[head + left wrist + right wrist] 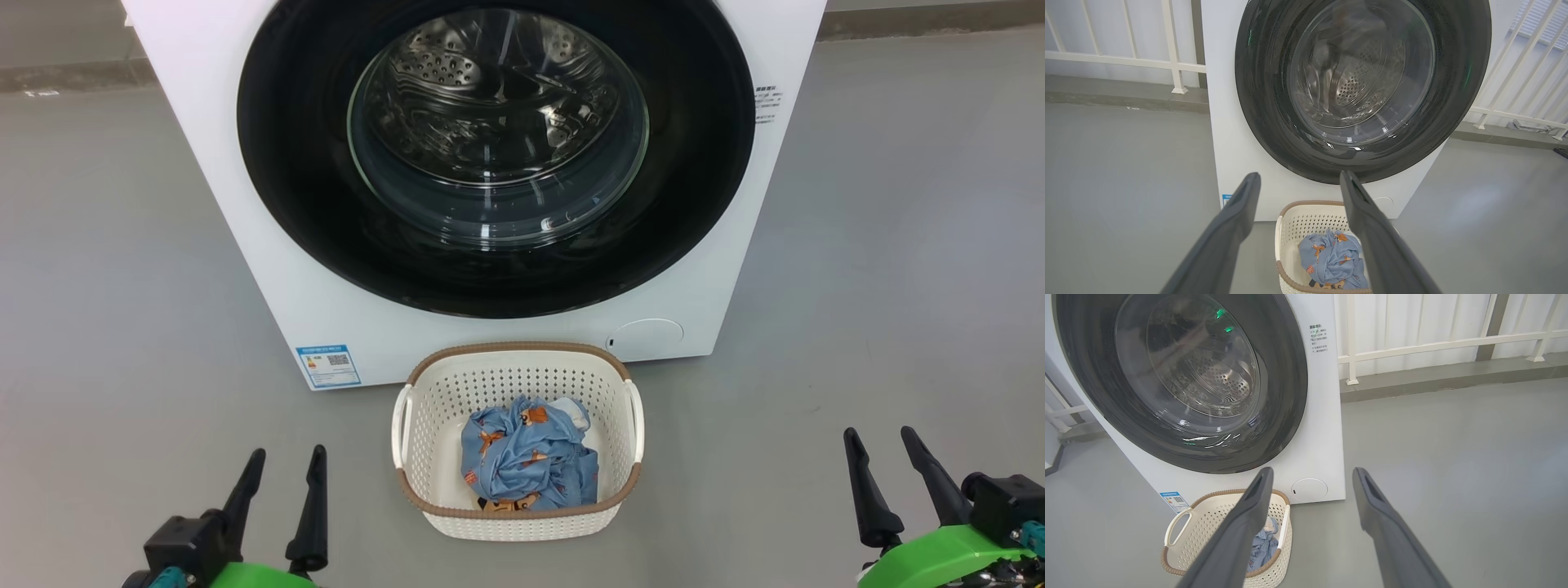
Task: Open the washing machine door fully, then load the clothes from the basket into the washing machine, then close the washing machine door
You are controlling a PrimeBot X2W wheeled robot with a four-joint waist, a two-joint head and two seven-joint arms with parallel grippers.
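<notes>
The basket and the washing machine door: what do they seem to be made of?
The basket looks like moulded matt cream plastic, given its regular holes; its brown rim imitates weave. The washing machine door seems glossy black plastic around clear glass: it reflects light and one sees through it.

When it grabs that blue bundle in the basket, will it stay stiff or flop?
Probably floppy: the clothes lie crumpled in soft folds, so ends would likely dangle. Likely light too: a small heap within the basket.
</notes>
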